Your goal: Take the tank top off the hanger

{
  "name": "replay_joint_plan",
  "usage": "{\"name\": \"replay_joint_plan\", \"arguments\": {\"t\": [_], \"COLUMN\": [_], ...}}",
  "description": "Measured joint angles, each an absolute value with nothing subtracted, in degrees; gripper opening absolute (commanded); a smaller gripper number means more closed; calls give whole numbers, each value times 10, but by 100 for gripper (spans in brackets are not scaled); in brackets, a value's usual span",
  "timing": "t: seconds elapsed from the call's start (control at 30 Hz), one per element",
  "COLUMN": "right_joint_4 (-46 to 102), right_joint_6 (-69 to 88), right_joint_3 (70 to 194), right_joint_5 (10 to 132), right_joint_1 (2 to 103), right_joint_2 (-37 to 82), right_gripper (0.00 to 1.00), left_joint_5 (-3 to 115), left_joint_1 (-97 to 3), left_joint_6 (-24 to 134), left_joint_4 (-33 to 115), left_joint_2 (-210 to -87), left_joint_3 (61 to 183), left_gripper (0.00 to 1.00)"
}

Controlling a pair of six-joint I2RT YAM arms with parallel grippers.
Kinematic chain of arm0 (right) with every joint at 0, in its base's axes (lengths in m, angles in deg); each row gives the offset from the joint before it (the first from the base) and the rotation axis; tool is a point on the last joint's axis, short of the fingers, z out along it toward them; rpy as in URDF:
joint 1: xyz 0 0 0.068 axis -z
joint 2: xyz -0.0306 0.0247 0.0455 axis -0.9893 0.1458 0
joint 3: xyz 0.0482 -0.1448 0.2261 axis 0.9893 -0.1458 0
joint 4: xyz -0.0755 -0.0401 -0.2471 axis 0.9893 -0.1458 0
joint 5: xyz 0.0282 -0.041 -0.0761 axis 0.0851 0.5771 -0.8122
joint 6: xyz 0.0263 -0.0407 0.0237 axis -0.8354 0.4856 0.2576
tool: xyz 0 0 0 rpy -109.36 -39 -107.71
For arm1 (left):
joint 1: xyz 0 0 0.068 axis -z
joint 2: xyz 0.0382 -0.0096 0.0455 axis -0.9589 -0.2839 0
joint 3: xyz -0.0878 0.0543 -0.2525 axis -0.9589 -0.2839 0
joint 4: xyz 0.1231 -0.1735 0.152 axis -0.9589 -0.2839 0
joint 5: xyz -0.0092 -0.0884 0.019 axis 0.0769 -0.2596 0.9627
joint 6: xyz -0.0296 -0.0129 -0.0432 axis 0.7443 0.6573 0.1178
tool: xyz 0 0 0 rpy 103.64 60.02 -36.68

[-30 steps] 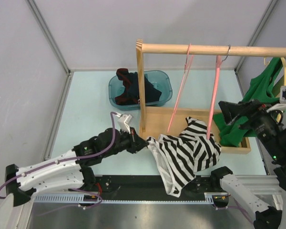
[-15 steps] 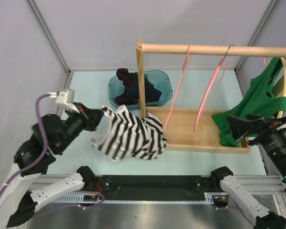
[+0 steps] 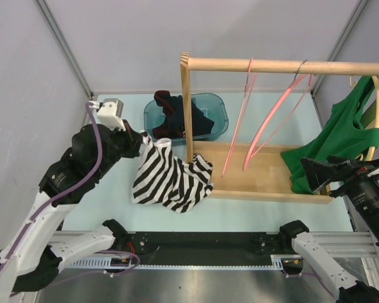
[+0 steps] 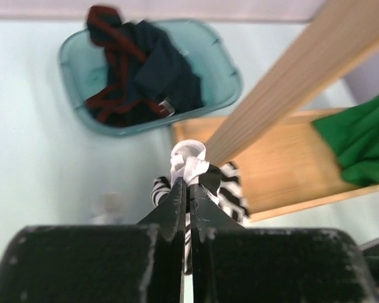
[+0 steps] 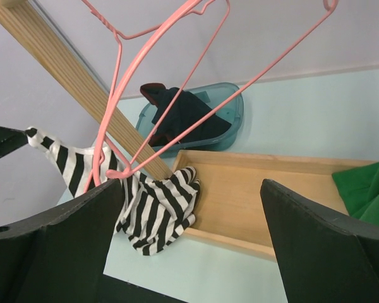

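The black-and-white striped tank top (image 3: 170, 180) hangs from my left gripper (image 3: 141, 140), which is shut on its white strap (image 4: 188, 156). It is free of both pink hangers. Its lower folds (image 5: 155, 202) drape over the near left corner of the wooden tray and onto the table. The empty pink hanger (image 3: 270, 113) swings tilted on the wooden rail, next to a second bare one (image 3: 243, 113); an end of one (image 5: 118, 172) shows in the right wrist view. At the far right my right gripper (image 3: 319, 172) is open and empty, its jaws (image 5: 189, 189) spread wide.
A teal bin (image 3: 218, 104) of dark clothes sits behind the rack's upright post (image 3: 187, 107). The wooden tray (image 3: 265, 192) forms the rack's base under the rail (image 3: 271, 65). A green garment (image 3: 341, 132) hangs at the right end, trailing into the tray.
My left arm has risen and swung left and back, dragging the tank top off the hanger and out of the tray. The hangers now swing bare. My right gripper has barely moved.
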State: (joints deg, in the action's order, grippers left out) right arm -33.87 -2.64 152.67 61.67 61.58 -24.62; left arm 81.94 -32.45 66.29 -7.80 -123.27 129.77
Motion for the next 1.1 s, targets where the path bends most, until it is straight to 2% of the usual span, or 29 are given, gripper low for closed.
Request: {"name": "replay_joint_plan", "arguments": {"t": [0.13, 0.4, 0.8, 1.1], "right_joint_4": [-345, -346, -348, -355], "right_joint_6": [-22, -18, -17, -16], "right_joint_3": [1532, 1526, 1519, 1519], "right_joint_5": [614, 619, 621, 622], "right_joint_1": [616, 615, 615, 615], "right_joint_2": [-248, -256, -260, -261], "right_gripper": [98, 98, 99, 99], "left_joint_5": [826, 871, 881, 946], "left_joint_1": [-384, -394, -395, -395], "left_joint_6": [642, 599, 588, 544], "left_joint_4": [-128, -153, -154, -188], "left_joint_2": [-1222, -1170, -1193, -1209], "left_joint_3": [1318, 1429, 1367, 1465], "left_gripper": [0, 0, 0, 1]}}
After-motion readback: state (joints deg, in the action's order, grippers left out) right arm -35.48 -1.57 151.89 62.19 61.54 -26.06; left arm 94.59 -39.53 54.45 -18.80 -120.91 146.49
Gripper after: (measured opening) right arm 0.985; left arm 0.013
